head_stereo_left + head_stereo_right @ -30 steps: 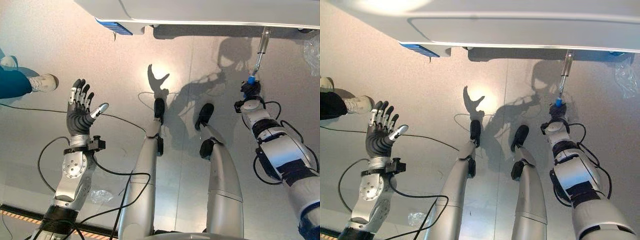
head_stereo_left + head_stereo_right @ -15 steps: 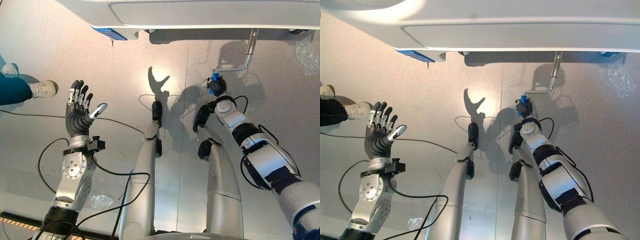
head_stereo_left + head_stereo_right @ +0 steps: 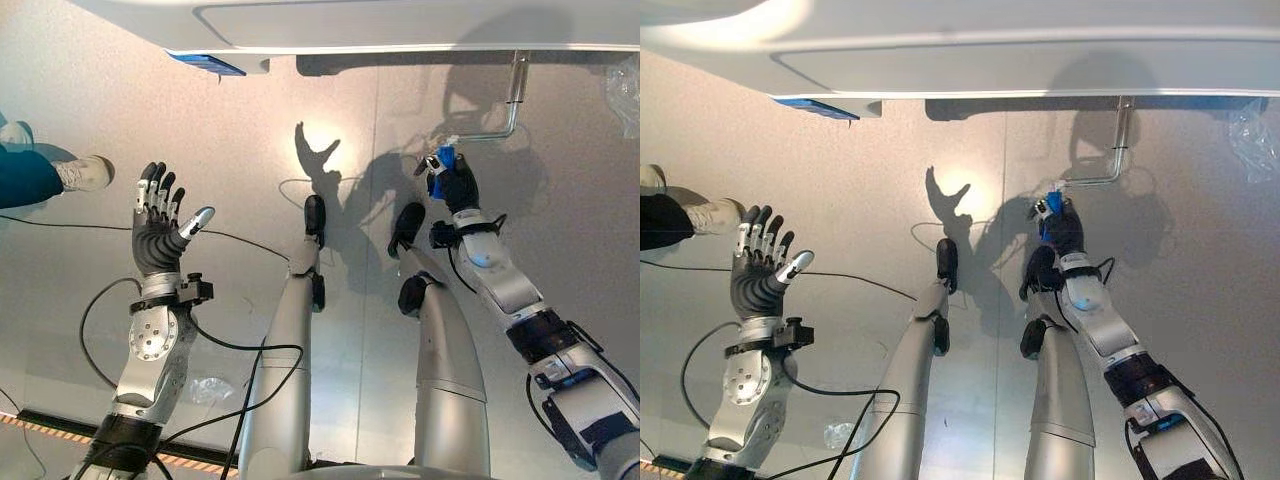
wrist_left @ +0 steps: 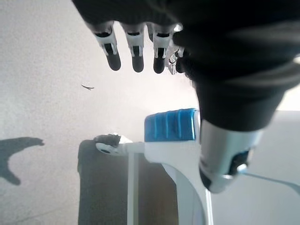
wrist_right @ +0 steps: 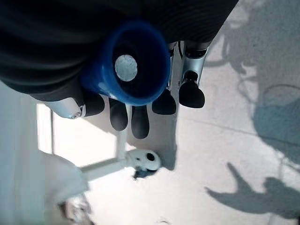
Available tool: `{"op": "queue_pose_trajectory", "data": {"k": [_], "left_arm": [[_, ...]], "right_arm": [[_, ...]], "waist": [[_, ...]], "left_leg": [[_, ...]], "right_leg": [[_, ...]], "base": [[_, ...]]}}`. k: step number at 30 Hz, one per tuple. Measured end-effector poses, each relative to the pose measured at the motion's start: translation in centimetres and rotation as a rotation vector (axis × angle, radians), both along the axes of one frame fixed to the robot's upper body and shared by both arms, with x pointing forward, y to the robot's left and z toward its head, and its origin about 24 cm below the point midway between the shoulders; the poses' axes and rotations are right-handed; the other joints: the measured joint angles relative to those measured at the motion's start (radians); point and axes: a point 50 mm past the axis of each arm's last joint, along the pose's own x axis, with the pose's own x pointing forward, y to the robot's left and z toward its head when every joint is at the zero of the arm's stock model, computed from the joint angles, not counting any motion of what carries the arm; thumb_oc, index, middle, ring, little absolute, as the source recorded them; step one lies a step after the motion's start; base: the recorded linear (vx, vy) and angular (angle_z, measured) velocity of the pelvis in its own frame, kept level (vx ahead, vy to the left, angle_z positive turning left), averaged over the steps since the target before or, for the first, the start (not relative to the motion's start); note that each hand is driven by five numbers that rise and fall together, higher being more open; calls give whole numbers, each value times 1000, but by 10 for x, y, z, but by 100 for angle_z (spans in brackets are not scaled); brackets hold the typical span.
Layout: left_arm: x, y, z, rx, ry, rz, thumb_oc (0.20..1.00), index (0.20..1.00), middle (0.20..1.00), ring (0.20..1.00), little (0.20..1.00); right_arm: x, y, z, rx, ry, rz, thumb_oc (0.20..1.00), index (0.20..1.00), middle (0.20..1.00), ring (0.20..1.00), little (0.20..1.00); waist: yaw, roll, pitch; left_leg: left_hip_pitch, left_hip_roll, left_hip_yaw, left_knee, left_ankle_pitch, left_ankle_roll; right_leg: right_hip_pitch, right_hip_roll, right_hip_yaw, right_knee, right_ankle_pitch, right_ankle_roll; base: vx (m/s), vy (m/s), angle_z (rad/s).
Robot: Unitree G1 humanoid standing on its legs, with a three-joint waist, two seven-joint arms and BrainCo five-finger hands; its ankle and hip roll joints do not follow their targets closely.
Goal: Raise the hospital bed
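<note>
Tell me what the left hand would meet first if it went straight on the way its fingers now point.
Probably the bed: the open left hand points its fingers toward the bed's edge, and the floor between them looks free. Depth is unclear.

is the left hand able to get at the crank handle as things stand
Probably not. The left hand is open, raised far to the robot's left, while the right hand is already curled round the blue crank handle under the bed, so it is taken.

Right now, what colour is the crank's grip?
Blue crank grip, clearest in the right wrist view, held in the right hand.
</note>
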Motion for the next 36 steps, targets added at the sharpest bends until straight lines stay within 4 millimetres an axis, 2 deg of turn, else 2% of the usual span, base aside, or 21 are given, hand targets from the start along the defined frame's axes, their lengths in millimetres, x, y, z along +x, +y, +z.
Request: {"op": "queue_pose_trajectory", "data": {"k": [4, 10, 13, 18, 21, 24, 29, 36], "left_arm": [[-5, 2, -3, 4, 10, 6, 1000, 1000, 1000, 1000, 1000], [-9, 7, -2, 22, 0, 19, 1000, 1000, 1000, 1000, 1000], [-13, 8, 1, 23, -21, 18, 1000, 1000, 1000, 1000, 1000], [-16, 14, 6, 23, -40, 46, 1000, 1000, 1000, 1000, 1000], [-17, 16, 6, 20, -45, 59, 1000, 1000, 1000, 1000, 1000], [-18, 16, 7, 18, -53, 61, 1000, 1000, 1000, 1000, 1000], [-19, 17, 8, 15, -65, 66, 1000, 1000, 1000, 1000, 1000], [-19, 20, 10, 37, -64, 64, 1000, 1000, 1000, 1000, 1000]], "right_arm": [[-8, -6, -2, 28, -29, -21, 200, 200, 200, 200, 200], [-16, -19, -5, -39, -64, -132, 200, 200, 200, 200, 200], [-18, -25, -4, -40, -86, -171, 200, 200, 200, 200, 200], [-23, -35, -6, -51, -105, -240, 200, 200, 200, 200, 200], [-25, -39, -8, -70, -116, -287, 200, 200, 200, 200, 200], [-25, -43, -9, -89, -125, -334, 200, 200, 200, 200, 200], [-21, -49, -14, -110, -121, -403, 200, 200, 200, 200, 200], [-12, -62, -20, -134, -126, -465, 200, 200, 200, 200, 200]], "waist": [[-23, -4, 3], [-34, -13, 7], [-56, -26, 10], [-62, -50, 11], [-67, -53, 11], [-80, -60, 11], [-77, -84, 11], [-77, -87, 10]], "left_leg": [[-3, -4, 0, 4, -6, 9], [-12, -14, 1, 23, -20, 26], [-13, -21, 2, 37, -26, 37], [-14, -31, 10, 45, -34, 51], [-14, -35, 11, 48, -37, 57], [-13, -39, 10, 55, -41, 63], [-13, -42, 17, 68, -44, 70], [-13, -53, 24, 77, -42, 85]], "right_leg": [[1, -6, 3, -1, -3, 9], [4, -18, 5, -1, -3, 26], [15, -18, 16, -12, 6, 43], [19, -24, 29, -26, 16, 58], [25, -28, 30, -33, 19, 64], [32, -31, 31, -34, 20, 71], [35, -34, 42, -34, 25, 80], [40, -43, 55, -37, 38, 94]], "base": [[0, -3, 1], [0, -7, 1], [0, 0, 0], [2, 1, -2], [0, 0, 0], [3, 0, 1], [0, 0, 0], [0, 0, 0]]}}
